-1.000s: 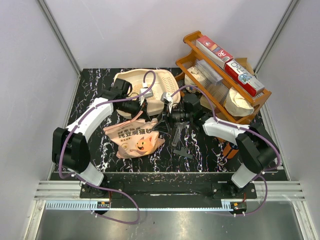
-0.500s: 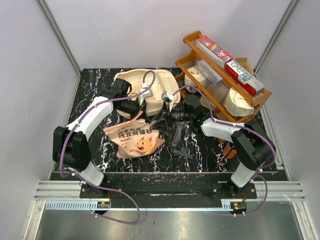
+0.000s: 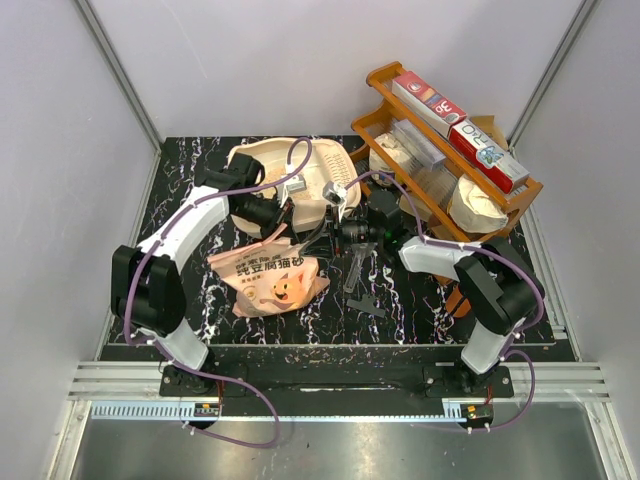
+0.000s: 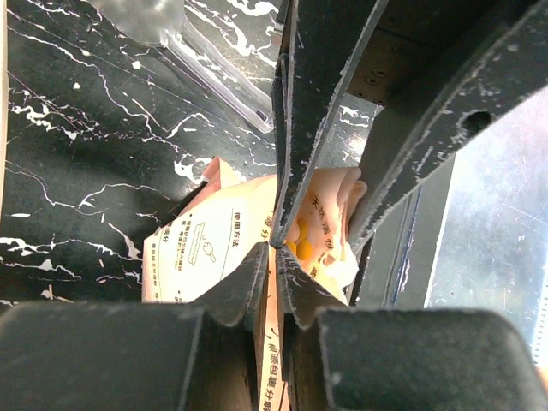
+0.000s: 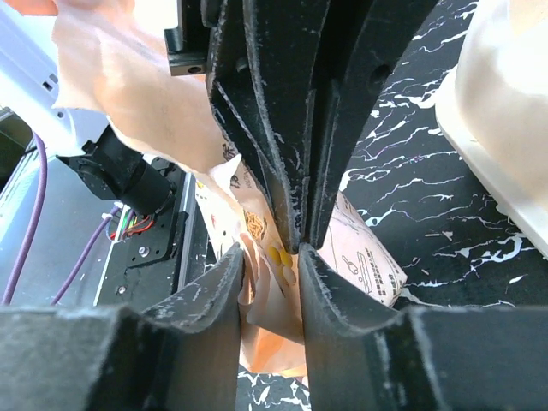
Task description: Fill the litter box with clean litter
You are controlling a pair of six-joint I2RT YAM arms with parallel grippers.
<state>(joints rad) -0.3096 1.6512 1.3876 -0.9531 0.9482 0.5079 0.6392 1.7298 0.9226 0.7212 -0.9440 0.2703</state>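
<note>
With left gripper (image 4: 272, 244) pinched and right gripper (image 5: 295, 248) closing onto the top edge of the pink-orange printed plastic bag (image 3: 270, 275), just near of the cream-beige round-cornered plastic litter box (image 3: 258, 158), treat as bag pickup; next, let go with left gripper and re-grip the bag.

Brown wooden rack (image 3: 508, 212) back right; orange printed bag (image 3: 270, 278) centre-left.

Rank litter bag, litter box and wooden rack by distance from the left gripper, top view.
1. litter bag: pinched in the left gripper, hanging toward the arm bases.
2. litter box: just behind the gripper.
3. wooden rack: far right corner.
</note>
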